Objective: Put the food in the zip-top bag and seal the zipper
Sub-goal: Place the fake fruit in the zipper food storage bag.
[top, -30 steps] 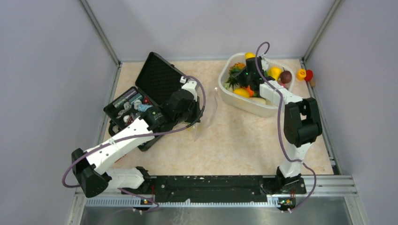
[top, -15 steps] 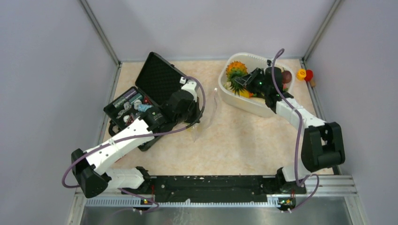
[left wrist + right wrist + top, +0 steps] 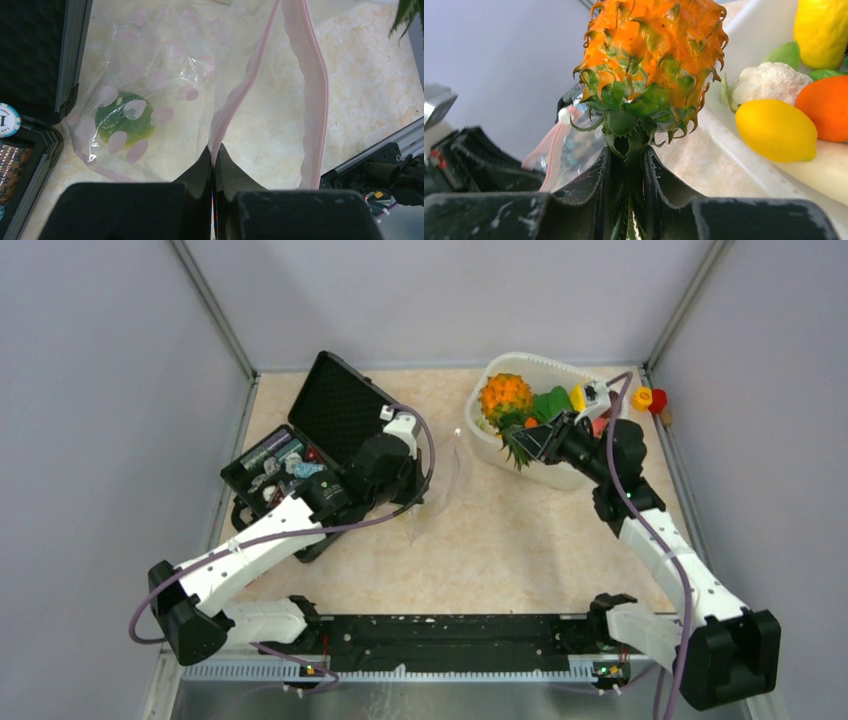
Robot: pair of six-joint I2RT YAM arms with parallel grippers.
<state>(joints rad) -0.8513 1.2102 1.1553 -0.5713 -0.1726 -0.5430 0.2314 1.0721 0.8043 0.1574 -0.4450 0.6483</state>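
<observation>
clamping the pineapple (image 3: 651, 60) by its crown in the right pincer (image 3: 626, 160), beside the tub (image 3: 759, 35) holding most food (image 3: 774, 130); pinching the zipper (image 3: 314, 100) in the left pincer (image 3: 214, 155), only one green piece (image 3: 122, 120) bagged ahead.

Three plain walls in pale lilac-grey close in the workspace: a back wall (image 3: 450, 300), a left wall (image 3: 100, 440) and a right wall (image 3: 780, 390). Aluminium posts (image 3: 215, 310) run up the two rear corners. The tabletop (image 3: 500, 550) is beige and marbled (cream veined with tan). A black rail (image 3: 450, 630) lines its near edge, beside a brushed metal sheet (image 3: 450, 702). Light is even and shadows are faint.
</observation>
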